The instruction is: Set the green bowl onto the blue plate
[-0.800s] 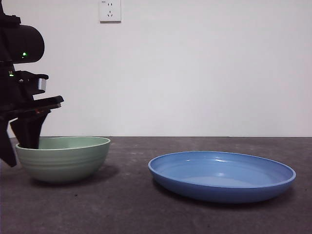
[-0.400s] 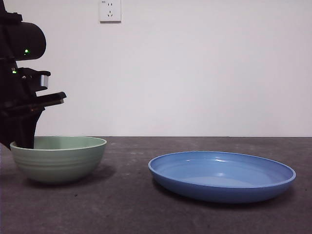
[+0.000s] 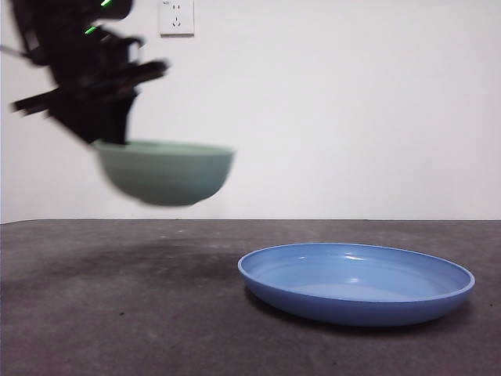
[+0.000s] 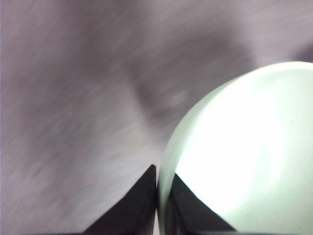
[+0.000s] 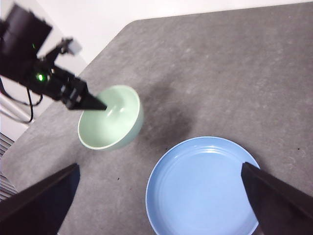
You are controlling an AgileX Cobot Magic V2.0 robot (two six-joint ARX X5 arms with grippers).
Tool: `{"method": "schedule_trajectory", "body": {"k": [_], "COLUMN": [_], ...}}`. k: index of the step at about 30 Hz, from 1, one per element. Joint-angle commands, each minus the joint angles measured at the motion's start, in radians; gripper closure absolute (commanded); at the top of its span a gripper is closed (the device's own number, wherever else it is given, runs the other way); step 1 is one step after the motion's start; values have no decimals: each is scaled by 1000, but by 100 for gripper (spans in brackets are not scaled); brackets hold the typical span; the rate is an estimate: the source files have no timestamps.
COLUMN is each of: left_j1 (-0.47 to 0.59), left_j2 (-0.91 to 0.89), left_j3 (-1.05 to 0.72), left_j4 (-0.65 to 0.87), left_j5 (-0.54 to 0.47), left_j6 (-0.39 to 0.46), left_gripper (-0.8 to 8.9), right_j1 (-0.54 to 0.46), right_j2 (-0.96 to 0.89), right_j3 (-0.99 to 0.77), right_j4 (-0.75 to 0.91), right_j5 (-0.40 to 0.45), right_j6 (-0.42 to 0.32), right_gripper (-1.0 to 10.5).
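One dark grey table [image 3: 117,313], white wall [image 3: 352,117], socket [image 3: 176,16]; left gripper [image 4: 157,196] pinching green bowl [image 3: 166,172] aloft.

Front view: low, level across tabletop [image 3: 117,313], facing wall. Left wrist view: very close on green bowl [image 4: 244,147], blurred, perhaps looking down. Right wrist view: high, shares bowl and blue plate [image 5: 203,188] with front.
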Motion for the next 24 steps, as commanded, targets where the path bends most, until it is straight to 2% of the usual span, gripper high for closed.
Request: {"method": "schedule_trajectory", "body": {"k": [1, 7, 13, 19, 24], "left_j1": [-56, -187, -300, -362, -375], "left_j2": [82, 247, 388, 481, 534], "left_j3": [112, 315, 441, 480, 480], "left_j4": [-13, -81, -93, -96, -53], "left_j5": [1, 1, 1, 1, 1], "left_j6": [-4, -4, -4, -3, -5], "left_gripper": [799, 799, 799, 799, 799], "right_j1": [3, 3, 3, 3, 3], "right_j2": [6, 6, 6, 6, 6], "right_j3": [18, 18, 18, 18, 18], "right_j4": [1, -2, -2, -2, -2], "right_j5": [-1, -1, -1, -1, -1], "right_j6": [-8, -8, -9, -9, -9], "right_gripper": [340, 340, 340, 340, 340]}}
